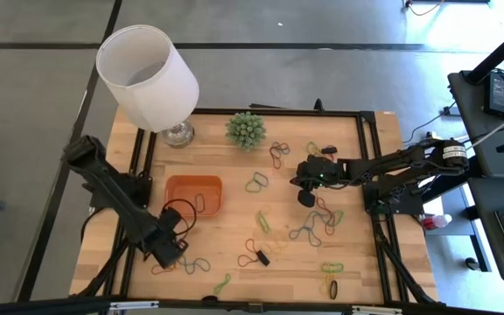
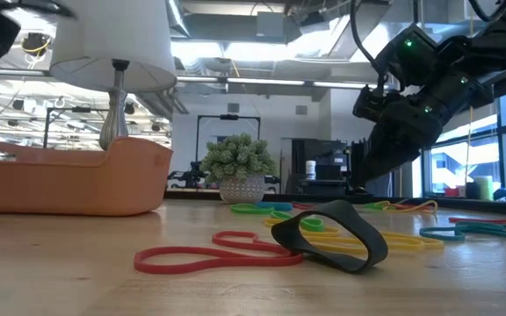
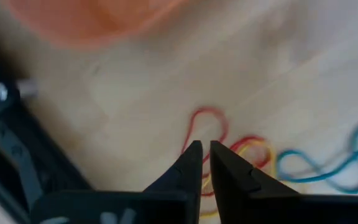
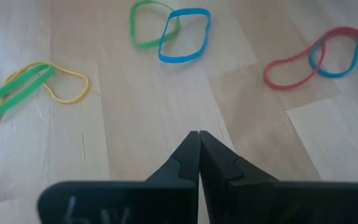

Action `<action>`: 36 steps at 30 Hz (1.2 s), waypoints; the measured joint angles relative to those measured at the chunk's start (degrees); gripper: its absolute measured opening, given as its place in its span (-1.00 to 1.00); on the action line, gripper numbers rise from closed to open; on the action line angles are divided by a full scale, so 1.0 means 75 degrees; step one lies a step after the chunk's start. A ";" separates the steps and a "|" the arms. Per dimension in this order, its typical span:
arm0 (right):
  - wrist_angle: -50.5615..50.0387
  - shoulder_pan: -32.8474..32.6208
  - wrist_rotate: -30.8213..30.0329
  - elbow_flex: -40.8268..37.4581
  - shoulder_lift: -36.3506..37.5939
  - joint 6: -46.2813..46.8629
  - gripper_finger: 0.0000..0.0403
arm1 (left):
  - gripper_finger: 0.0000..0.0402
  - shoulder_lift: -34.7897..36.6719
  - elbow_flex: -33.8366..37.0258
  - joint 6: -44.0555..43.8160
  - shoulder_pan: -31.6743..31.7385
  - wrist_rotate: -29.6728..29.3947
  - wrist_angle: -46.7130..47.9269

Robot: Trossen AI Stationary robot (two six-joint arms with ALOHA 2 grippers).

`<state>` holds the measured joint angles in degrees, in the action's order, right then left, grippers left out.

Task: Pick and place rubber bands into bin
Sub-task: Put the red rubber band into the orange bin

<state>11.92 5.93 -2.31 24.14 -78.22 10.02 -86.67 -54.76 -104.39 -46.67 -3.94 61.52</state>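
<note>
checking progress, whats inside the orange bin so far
In the high view, one dark rubber band lies inside the bin at its right end. The rest looks bare; the low view shows only its outer wall.

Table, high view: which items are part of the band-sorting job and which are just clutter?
Job:
rubber bands, scattered over the wood
orange bin
left gripper, low beside bands
right gripper, shut, empty

Clutter:
white lamp
spiky green plant

lamp (image 1: 148,77) (white shade) | spiky green plant (image 1: 245,129) | both at table's (image 1: 234,236) far edge
</note>
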 joint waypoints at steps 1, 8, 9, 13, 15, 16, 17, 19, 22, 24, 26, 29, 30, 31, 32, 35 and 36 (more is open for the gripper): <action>0.0000 0.0000 0.0000 0.0000 0.0000 0.0020 -0.96 | -0.80 -0.0127 0.0000 -0.0020 0.0031 0.0193 0.0000; 0.0028 -0.0001 0.0000 0.0000 0.0000 0.0024 -0.96 | -0.56 -0.0680 0.0003 -0.0210 0.0058 0.0145 -0.0006; 0.0042 -0.0003 0.0000 0.0000 0.0000 0.0024 -0.96 | -0.54 -0.0710 0.0003 -0.0211 0.0058 0.0145 -0.0029; 0.0054 0.0000 0.0000 0.0000 0.0000 0.0024 -0.96 | -0.47 -0.0834 0.0003 -0.0208 0.0058 0.0136 -0.0044; 0.0056 -0.0003 0.0000 0.0000 0.0000 0.0024 -0.96 | -0.44 -0.0913 0.0003 -0.0199 0.0058 0.0103 -0.0044; 0.0058 0.0000 0.0000 0.0000 0.0000 0.0024 -0.96 | -0.43 -0.0955 0.0003 -0.0196 0.0058 0.0067 -0.0047; 0.0058 0.0000 0.0000 0.0000 0.0000 0.0024 -0.96 | -0.43 -0.1005 0.0003 -0.0193 0.0042 0.0010 -0.0046; 0.0058 0.0000 0.0000 0.0000 0.0000 0.0024 -0.96 | -0.42 -0.1132 0.0003 -0.0188 -0.0010 -0.0151 -0.0117; 0.0058 -0.0001 0.0000 0.0000 0.0000 0.0024 -0.96 | -0.41 -0.1312 0.0003 -0.0181 -0.0094 -0.0315 -0.0254; 0.0058 -0.0001 0.0000 0.0000 0.0000 0.0035 -0.96 | -0.41 -0.1395 0.0003 -0.0032 -0.0126 -0.0307 -0.0239; 0.0058 -0.0001 0.0000 0.0000 0.0000 0.0038 -0.96 | -0.42 -0.1461 0.0003 0.0397 -0.0123 -0.0304 -0.0237; 0.0058 -0.0002 0.0000 0.0000 0.0000 0.0047 -0.96 | -0.45 -0.1492 0.0003 0.0798 -0.0121 -0.0186 -0.0245; 0.0059 0.0000 0.0000 0.0000 0.0000 0.0047 -0.96 | -0.46 -0.1492 0.0003 0.0803 -0.0122 -0.0118 -0.0242; 0.0058 -0.0001 0.0000 0.0000 0.0000 0.0049 -0.96 | -0.48 -0.1492 0.0003 0.0783 -0.0110 -0.0045 -0.0245; 0.0058 -0.0001 0.0000 0.0000 0.0000 0.0050 -0.96 | -0.50 -0.1492 0.0003 0.0706 -0.0111 0.0014 -0.0240; 0.0058 -0.0003 0.0000 0.0000 0.0000 0.0053 -0.96 | -0.56 -0.1492 0.0016 0.0620 -0.0108 0.0098 -0.0244; 0.0058 -0.0003 -0.0003 0.0000 0.0000 0.0053 -0.96 | -0.58 -0.1492 0.0047 0.0579 -0.0108 0.0098 -0.0251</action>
<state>12.36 5.91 -2.33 24.14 -78.22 10.41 -97.86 -54.41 -100.05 -47.48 -3.20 59.64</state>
